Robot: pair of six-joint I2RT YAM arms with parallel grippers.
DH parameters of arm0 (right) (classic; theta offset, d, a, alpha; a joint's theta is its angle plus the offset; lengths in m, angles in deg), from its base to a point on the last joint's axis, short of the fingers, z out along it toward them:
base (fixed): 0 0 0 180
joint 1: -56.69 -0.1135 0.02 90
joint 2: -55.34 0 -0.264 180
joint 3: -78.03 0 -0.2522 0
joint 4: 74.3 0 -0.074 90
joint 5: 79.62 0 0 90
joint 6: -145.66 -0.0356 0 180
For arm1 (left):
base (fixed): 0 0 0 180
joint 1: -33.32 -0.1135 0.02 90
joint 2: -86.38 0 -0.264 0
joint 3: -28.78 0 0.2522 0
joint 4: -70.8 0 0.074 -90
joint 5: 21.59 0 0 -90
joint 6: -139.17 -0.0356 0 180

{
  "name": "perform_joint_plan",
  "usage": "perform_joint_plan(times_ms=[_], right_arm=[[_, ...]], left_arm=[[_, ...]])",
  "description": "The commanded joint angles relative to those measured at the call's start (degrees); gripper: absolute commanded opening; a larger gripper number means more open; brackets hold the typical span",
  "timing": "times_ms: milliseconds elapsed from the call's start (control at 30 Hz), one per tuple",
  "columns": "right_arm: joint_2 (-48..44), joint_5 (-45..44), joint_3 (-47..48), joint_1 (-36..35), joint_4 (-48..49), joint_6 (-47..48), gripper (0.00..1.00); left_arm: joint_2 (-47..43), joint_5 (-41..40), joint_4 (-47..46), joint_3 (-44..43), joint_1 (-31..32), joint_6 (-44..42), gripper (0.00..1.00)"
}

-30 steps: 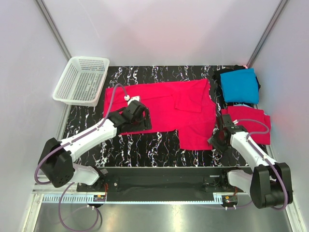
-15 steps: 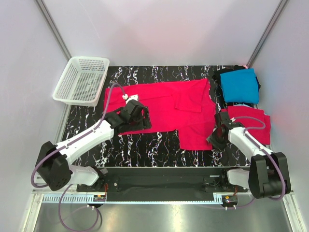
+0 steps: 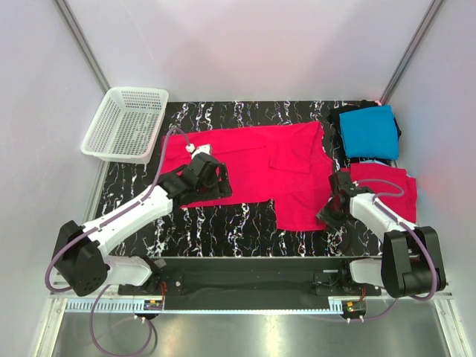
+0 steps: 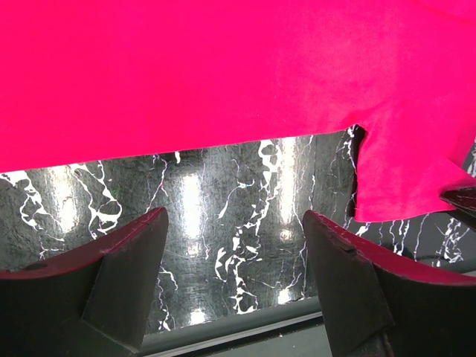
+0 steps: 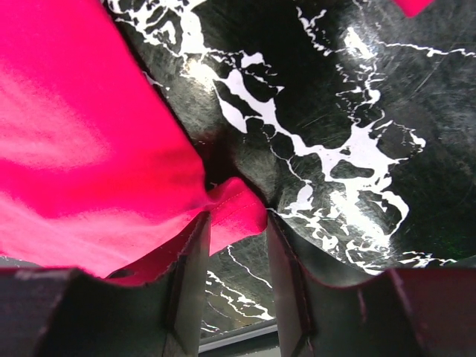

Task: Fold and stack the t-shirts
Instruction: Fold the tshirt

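Four shirts on the bench here. The big one is the spread red t-shirt, lying flat across the middle of the black marble, with one part reaching toward the near edge on its right side. At the far right, the turquoise t-shirt sits folded on top of the black t-shirt, and just in front of that pile is the folded red t-shirt. A white mesh basket is at the far left.

The left fingers are spread wide with nothing between them, hovering over bare marble just on the near side of the spread shirt's hem. The right fingers are down at that shirt's near right corner. The tip of the cloth sits right between them, touching at least one. Honestly can't tell if it's actually pinched.
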Motion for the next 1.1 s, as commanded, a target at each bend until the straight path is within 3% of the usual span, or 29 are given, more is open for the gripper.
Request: perform_joint_plan(times_ms=[0, 133, 300, 400, 567, 767, 900, 1067], right_arm=[[-0.22, 0.75, 1.05, -0.36, 1.03, 0.23, 0.43], [0.75, -0.49, 1.93, -0.36, -0.02, -0.04, 0.37], [3.56, -0.49, 2.99, -0.36, -0.55, 0.75, 0.08], [3.04, -0.49, 2.90, -0.36, -0.46, 0.84, 0.00], [0.31, -0.23, 2.99, -0.36, -0.90, 1.10, 0.00], [-3.55, -1.01, 4.65, -0.36, -2.66, 1.90, 0.00], [-5.14, -0.58, 5.97, -0.45, -3.63, 3.12, 0.00], [-8.30, -1.80, 7.21, -0.36, -5.56, 3.74, 0.00]], left_arm=[[-2.96, -1.45, -0.49, -0.35, -0.43, -0.57, 0.79], [-3.22, -1.45, -0.23, -0.44, -0.69, -0.65, 0.80], [-3.66, -1.45, -0.05, -0.53, -0.78, -0.57, 0.80], [-3.93, -2.06, 0.03, -0.36, -0.78, -0.48, 0.80], [-4.54, -6.27, 2.75, 0.52, -0.87, 2.59, 0.80], [-6.30, -18.40, 14.18, 5.61, -1.31, 17.70, 0.80], [-6.83, -19.20, 15.77, 9.31, -4.28, 23.60, 0.80], [-4.20, -19.73, 15.68, 9.93, -9.56, 23.43, 0.78]])
